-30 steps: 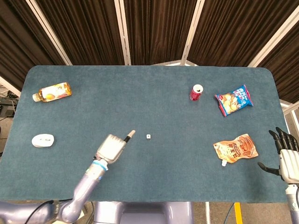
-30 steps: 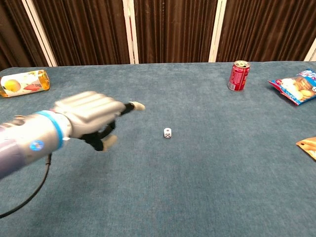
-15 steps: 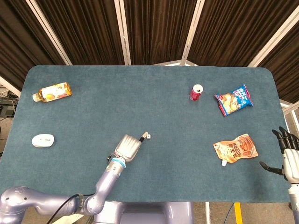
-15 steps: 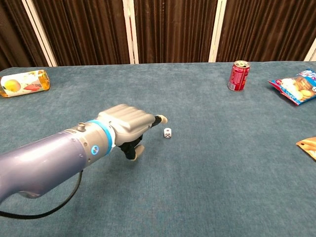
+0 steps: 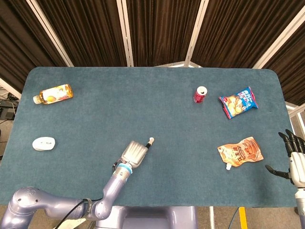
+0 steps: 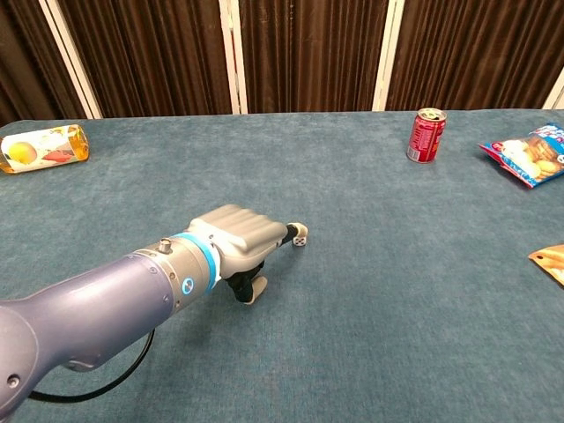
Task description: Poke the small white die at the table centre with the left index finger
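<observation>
Spreading across both views: a dark teal cloth-covered table, backed by brown curtains with pale vertical posts.

Nearest the robot, reaching in from the lower left: the lavender left arm, ending in the silver left hand, with a blue ring at the wrist. Extending forward: one finger, its pale tip touching the small white die; curling under the palm: the other fingers, holding nothing. Sitting at the table centre in the chest view, dots showing on its face: the die. Hiding behind the fingertip in the head view: most of the die.

Hovering off the table's right edge in the head view: the right hand, dark fingers spread apart and holding nothing.

Lying near the left edge: a white computer mouse. Lying on the right side: an orange spouted pouch.

Lying on its side further back on the left: a juice bottle with an orange label. Standing upright further back on the right: a red soda can. Lying just right of the can: a blue snack bag.
</observation>
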